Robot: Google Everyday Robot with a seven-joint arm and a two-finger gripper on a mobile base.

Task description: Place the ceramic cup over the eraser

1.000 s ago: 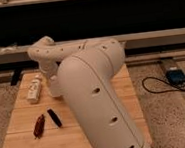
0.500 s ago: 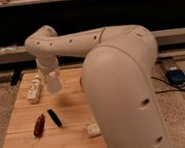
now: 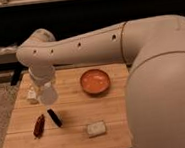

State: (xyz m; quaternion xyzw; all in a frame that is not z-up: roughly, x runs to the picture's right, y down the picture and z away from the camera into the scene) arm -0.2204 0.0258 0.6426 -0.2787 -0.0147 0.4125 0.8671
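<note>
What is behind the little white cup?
A white bottle sits on the wooden table behind the small white ceramic cup, peeking out on the left. The cup and the gripper right above it cover the rest of the bottle.

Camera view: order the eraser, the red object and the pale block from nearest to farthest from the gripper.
From the gripper, over the table's left side:
1. Eraser, just below it in the view.
2. Red object, left of the eraser.
3. Pale block, off to the right, by the near edge.
</note>
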